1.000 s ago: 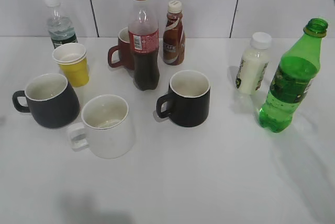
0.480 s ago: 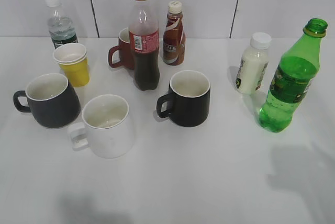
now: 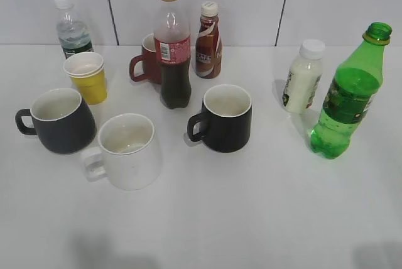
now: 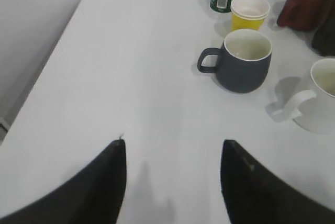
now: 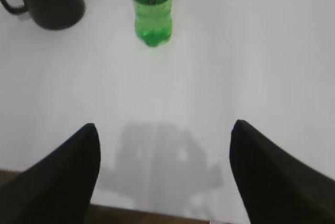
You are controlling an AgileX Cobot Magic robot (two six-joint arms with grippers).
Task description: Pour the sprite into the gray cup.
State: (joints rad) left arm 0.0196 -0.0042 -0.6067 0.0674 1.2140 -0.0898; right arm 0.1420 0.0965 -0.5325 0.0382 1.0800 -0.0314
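The green bottle (image 3: pixel 347 96) stands capped far right of the gray cup (image 3: pixel 58 120), both grippers (image 4: pixel 172 182) (image 5: pixel 165 171) spread wide, apparently empty.

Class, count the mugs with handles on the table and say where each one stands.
4: gray cup far left; white mug front; black mug centre; dark red mug at the back, partly hidden behind the cola bottle. Others may be hidden.

Both grippers hover with jaws spread wide — left gripper (image 4: pixel 172 182), right gripper (image 5: pixel 165 177) — holding nothing.
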